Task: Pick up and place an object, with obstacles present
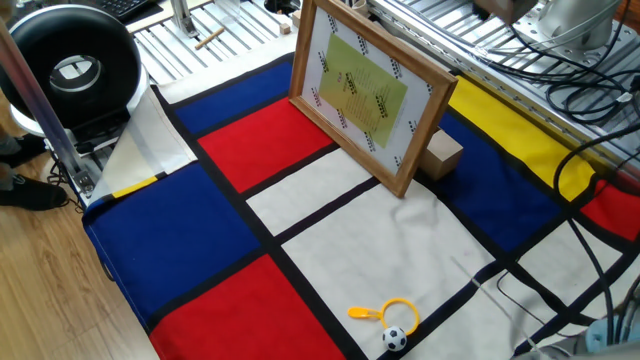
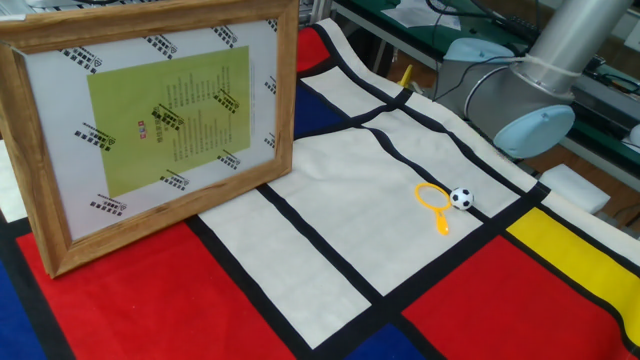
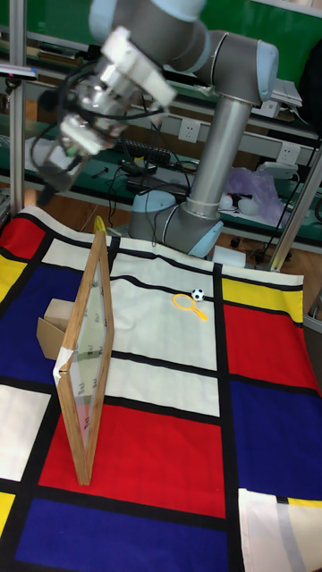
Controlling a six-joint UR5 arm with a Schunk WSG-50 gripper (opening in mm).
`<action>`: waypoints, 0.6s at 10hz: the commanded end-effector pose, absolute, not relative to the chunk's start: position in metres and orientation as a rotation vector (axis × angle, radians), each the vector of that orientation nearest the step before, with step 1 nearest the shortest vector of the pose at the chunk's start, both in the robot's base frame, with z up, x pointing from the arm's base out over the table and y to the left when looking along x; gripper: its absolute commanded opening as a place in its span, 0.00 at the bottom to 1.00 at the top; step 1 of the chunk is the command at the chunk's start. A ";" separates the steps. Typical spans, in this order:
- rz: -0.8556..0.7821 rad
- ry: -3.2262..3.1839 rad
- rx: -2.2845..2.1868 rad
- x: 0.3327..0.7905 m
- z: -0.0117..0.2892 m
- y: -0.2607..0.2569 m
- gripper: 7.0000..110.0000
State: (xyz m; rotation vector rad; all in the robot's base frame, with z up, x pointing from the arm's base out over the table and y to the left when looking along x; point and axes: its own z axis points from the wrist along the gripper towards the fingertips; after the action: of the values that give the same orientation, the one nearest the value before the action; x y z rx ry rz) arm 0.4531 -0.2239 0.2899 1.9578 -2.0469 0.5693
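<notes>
1. Standing upright on the chequered cloth, the picture hides most of the cube.
2. The cube sits just behind the frame, right of centre in one fixed view, middle left in the tall view.
3. The gripper hangs blurred at the tall view's upper left, high above the cube (fingers too smeared to tell how they stand).
4. A yellow ring lies just beside a tiny football.
</notes>
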 end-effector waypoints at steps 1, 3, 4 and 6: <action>0.546 -2.013 2.062 0.451 0.265 -0.281 0.00; 0.567 -2.056 2.061 0.440 0.245 -0.303 0.00; 0.571 -2.053 2.079 0.442 0.239 -0.307 0.00; 0.508 -2.144 2.050 0.439 0.235 -0.292 0.00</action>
State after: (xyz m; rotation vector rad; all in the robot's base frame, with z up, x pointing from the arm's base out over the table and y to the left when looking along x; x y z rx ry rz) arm 0.4428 -0.2907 0.2459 2.0478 -2.0720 0.5422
